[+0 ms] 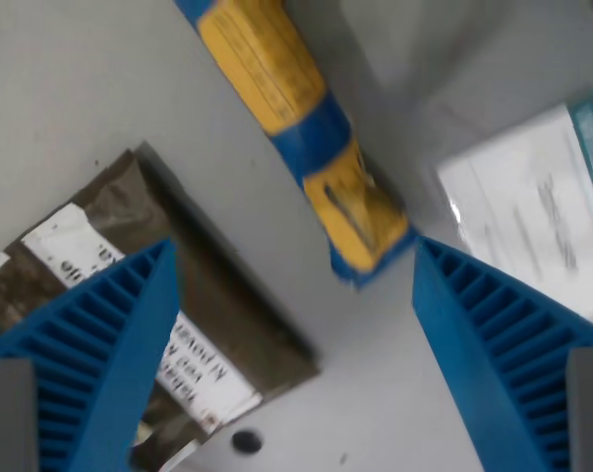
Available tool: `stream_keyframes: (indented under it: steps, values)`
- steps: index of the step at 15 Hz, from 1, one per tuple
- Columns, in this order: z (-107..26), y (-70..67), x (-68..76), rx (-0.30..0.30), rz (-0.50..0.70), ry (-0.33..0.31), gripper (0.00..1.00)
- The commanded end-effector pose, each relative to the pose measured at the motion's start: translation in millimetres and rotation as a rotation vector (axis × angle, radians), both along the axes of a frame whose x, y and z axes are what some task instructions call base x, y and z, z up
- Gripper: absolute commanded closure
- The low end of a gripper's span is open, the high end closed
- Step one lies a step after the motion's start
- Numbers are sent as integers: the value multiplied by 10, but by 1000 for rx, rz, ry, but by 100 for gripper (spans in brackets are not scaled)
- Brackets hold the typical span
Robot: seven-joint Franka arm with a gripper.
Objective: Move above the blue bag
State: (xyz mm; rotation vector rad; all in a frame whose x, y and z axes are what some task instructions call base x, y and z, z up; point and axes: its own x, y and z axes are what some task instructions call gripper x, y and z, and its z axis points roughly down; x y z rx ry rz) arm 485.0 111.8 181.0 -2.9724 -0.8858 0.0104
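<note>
A blue and yellow bag (pixel 296 123) lies on the grey surface, running from the top centre down to the middle of the wrist view. My gripper (pixel 294 258) is open and empty, its two blue ribbed fingers (pixel 109 344) at the lower left and lower right. The bag's lower end sits just above the gap between the fingertips, closer to the right finger. The picture is blurred.
A dark brown packet with a white printed label (pixel 193 295) lies at the left, partly under the left finger. A white and teal packet (pixel 542 197) lies at the right. A small dark hole (pixel 247 442) shows in the grey surface at the bottom.
</note>
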Motion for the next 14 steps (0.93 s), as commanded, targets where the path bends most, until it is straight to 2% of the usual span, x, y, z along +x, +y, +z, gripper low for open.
stream_keyframes:
  steps: [1, 7, 14]
  values:
    - [-83, 64, 122, -13, 368, 3, 0]
    - [-250, 130, 239, -20, 383, 4, 0]
    - [-326, 146, 296, -25, 311, 1, 0]
